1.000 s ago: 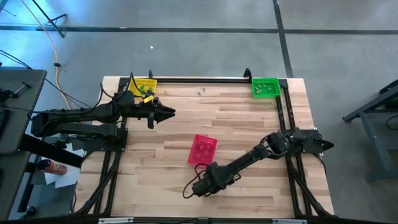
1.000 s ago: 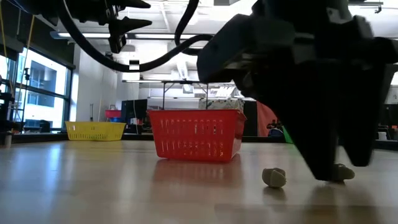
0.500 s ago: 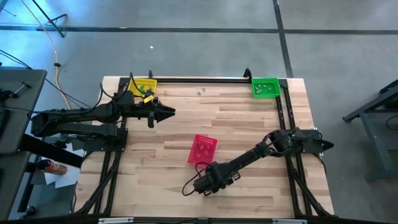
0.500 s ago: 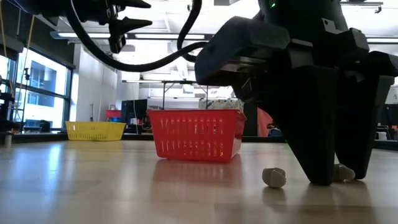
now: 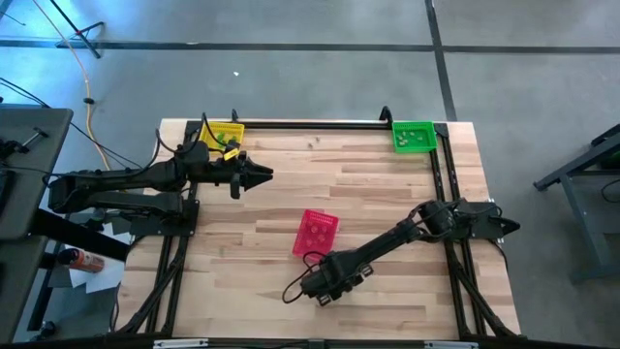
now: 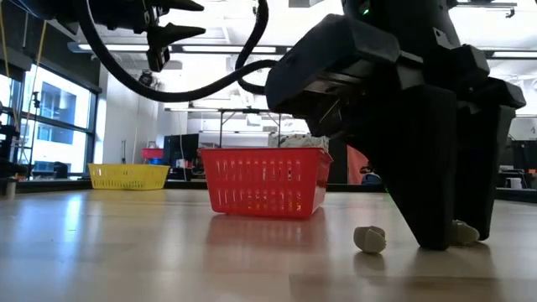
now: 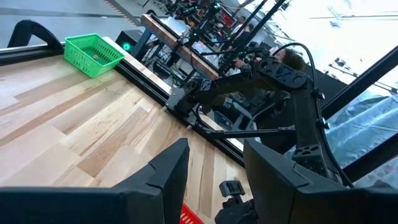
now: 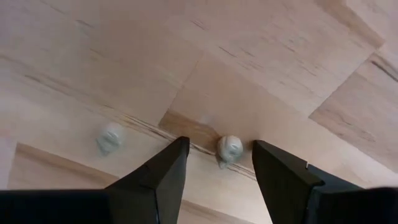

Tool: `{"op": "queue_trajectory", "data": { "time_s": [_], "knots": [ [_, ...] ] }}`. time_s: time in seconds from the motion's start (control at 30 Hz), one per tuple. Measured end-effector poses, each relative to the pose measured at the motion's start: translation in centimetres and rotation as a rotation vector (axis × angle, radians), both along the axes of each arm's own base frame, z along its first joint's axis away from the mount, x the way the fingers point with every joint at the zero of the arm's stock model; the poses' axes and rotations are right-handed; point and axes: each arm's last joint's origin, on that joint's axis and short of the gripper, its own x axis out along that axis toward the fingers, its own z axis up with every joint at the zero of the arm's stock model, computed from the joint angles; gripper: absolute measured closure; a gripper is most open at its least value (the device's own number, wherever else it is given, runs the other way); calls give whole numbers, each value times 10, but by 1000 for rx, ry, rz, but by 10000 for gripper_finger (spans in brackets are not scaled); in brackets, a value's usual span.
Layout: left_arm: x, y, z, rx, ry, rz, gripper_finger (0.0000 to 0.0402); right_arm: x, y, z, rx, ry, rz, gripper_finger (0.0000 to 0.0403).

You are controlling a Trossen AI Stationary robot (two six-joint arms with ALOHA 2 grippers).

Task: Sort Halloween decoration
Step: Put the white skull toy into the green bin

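On the tabletop [image 5: 387,194] seen from above, the right tool [image 5: 317,292] is down at the near edge, just near of the pink basket [image 5: 316,233], while the left tool [image 5: 260,175] hangs idle by the yellow basket [image 5: 225,135] at the far left; a green basket [image 5: 413,136] sits at the far right corner. From table height, the right tool [image 6: 449,239] stands with its fingers on the wood, a pale trinket [image 6: 462,232] between them and a second trinket [image 6: 369,239] lying just outside to the left, with the pink basket [image 6: 264,180] behind and the yellow one [image 6: 127,175] far off. The left wrist camera shows the left tool [image 7: 214,171] parted with nothing between its fingers, looking across at the green basket [image 7: 93,54]. The right wrist camera shows the right tool [image 8: 217,165] parted around the trinket [image 8: 229,147], with a gap showing on each side, so it is not gripped yet; the other trinket [image 8: 110,137] lies apart to one side. The risk, as I judge it, is that the small round piece sits far forward near the fingertips: as the fingers close it could squirt out or roll away, and fingers pressed against the wood could drag and miss it. A sideways shift could also knock the neighbouring trinket away.
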Motion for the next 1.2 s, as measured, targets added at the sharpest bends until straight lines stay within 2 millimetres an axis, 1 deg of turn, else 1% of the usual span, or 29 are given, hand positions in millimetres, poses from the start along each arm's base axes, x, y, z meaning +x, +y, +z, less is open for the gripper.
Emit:
{"op": "queue_trajectory", "data": {
  "time_s": [0.07,0.17,0.27,0.4,0.47,0.5,0.57,0.63,0.7,0.8,0.87,0.97,1.03,1.07,1.13,1.2],
  "knots": [
    [0,0,0,0,0,0,257,-2,-3,8,-14,-12,19,220],
    [0,0,0,0,-1,0,257,-14,-7,21,-83,40,47,220],
    [0,0,0,1,-1,1,257,-18,-6,40,-90,-8,81,220],
    [0,0,0,6,-4,1,257,-16,-4,48,-84,-89,98,220],
    [0,0,1,7,-6,1,257,-18,-6,58,-110,-112,96,220],
    [0,0,1,7,-6,1,257,-20,-8,62,-124,-106,92,220],
    [0,0,1,7,-7,1,257,-25,-11,63,-170,-69,94,220],
    [0,0,1,8,-7,1,257,-35,-14,68,-240,-15,118,220],
    [0,0,1,8,-8,1,257,-50,-18,75,-266,14,127,223],
    [0,0,1,9,-8,1,257,-84,-32,75,-277,43,57,235],
    [0,0,1,7,-8,2,257,-112,-44,75,-242,-6,-52,246],
    [0,0,1,4,-8,3,257,-152,-66,78,-203,-136,-267,262],
    [0,1,1,9,-8,8,257,-172,-81,76,-172,-231,-379,268],
    [0,1,1,9,-8,13,257,-181,-89,75,-160,-252,-434,269],
    [0,1,1,9,-8,21,257,-198,-105,69,-146,-256,-545,269],
    [0,1,1,5,-12,32,257,-208,-117,62,-133,-263,-637,269]
  ]
}}
